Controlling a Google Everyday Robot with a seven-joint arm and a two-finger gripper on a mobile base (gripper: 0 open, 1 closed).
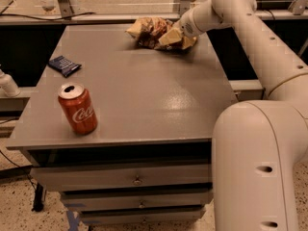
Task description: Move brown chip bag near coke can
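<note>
The brown chip bag [150, 31] lies crumpled at the far edge of the grey table [144, 95], right of centre. My gripper [172, 35] is down at the bag's right end, touching it, and hides part of it. The coke can [78, 109] stands upright near the table's front left corner, far from the bag.
A small flat dark blue packet [64, 65] lies near the table's left edge, behind the can. My arm [250, 28] reaches in from the right and its upper part is at the front right corner. Drawers [137, 179] sit under the tabletop.
</note>
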